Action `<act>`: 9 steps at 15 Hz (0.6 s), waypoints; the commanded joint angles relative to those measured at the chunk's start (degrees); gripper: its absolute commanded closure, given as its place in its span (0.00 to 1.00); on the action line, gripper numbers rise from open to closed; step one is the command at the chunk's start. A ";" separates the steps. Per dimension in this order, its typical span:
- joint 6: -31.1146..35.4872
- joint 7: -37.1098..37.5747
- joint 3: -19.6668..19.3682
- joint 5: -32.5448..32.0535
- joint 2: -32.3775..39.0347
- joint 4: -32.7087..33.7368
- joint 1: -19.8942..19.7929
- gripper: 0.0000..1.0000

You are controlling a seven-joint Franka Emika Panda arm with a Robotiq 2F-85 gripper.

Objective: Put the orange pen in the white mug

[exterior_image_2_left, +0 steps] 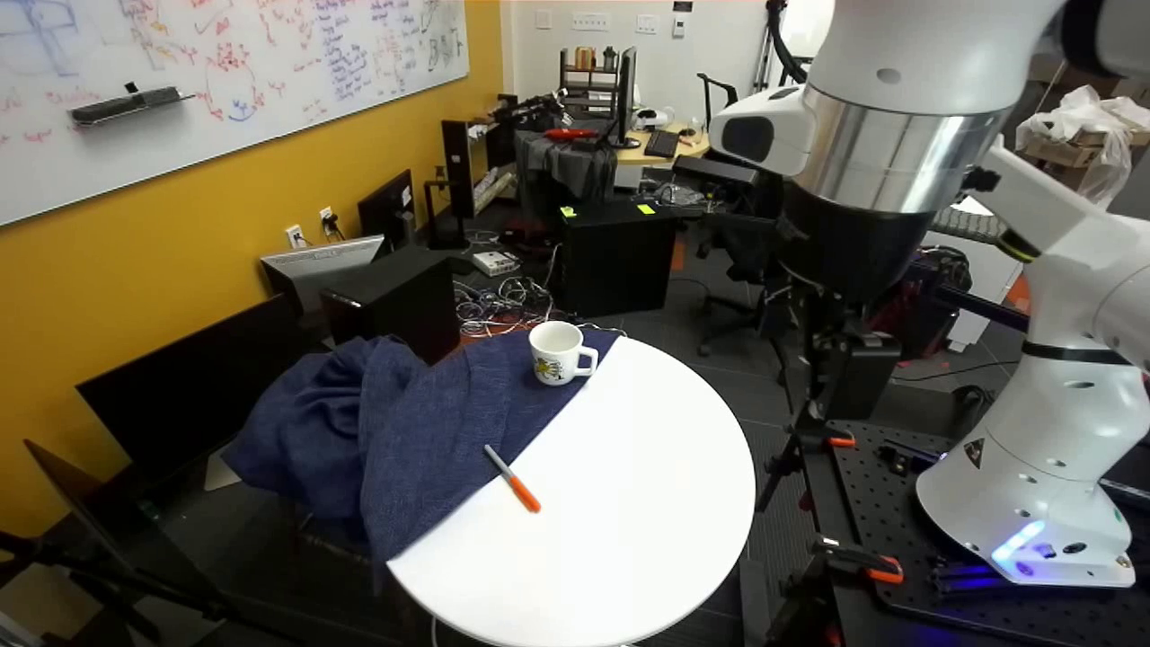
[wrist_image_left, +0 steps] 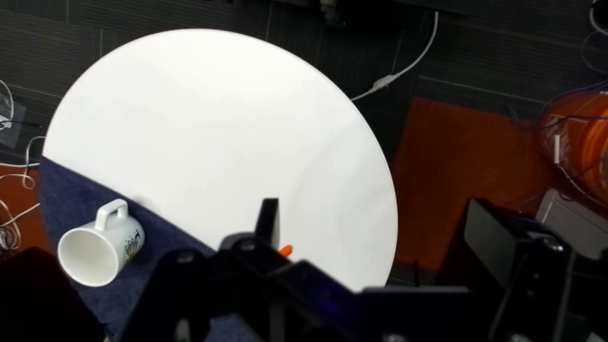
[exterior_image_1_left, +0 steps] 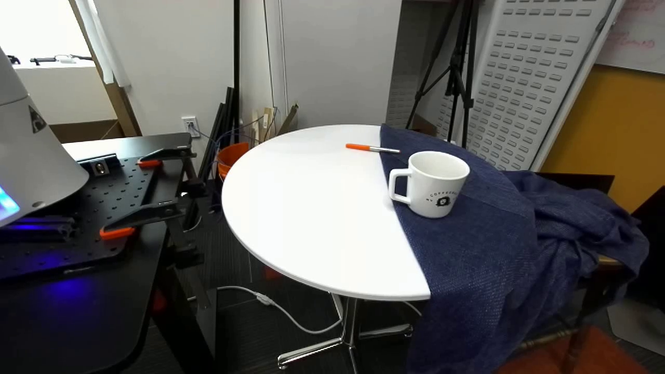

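The orange pen point(exterior_image_1_left: 372, 148) lies on the round white table, its pale end on the dark blue cloth; it also shows in an exterior view point(exterior_image_2_left: 517, 485). In the wrist view only its orange tip point(wrist_image_left: 286, 250) shows; a gripper finger hides the rest. The white mug point(exterior_image_1_left: 435, 187) stands upright on the cloth with its handle towards the bare white side. It also shows in an exterior view point(exterior_image_2_left: 552, 358) and, at the lower left, in the wrist view point(wrist_image_left: 118, 237). My gripper point(wrist_image_left: 380, 230) is open and empty, its fingers wide apart, above and away from both things.
The round table point(exterior_image_1_left: 306, 208) has the blue cloth point(exterior_image_2_left: 449, 422) over one side, bunched and hanging off the edge. The robot base point(exterior_image_2_left: 1024, 503) stands on a black bench with clamps. A black tripod point(exterior_image_1_left: 457, 78) and an orange bucket point(exterior_image_1_left: 231, 156) stand beyond the table.
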 commanded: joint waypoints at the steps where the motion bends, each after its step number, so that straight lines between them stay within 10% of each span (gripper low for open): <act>1: 1.26 1.50 -0.67 -0.93 0.46 0.15 0.63 0.00; 9: 13.44 12.81 -1.05 -0.07 4.70 0.43 -1.64 0.00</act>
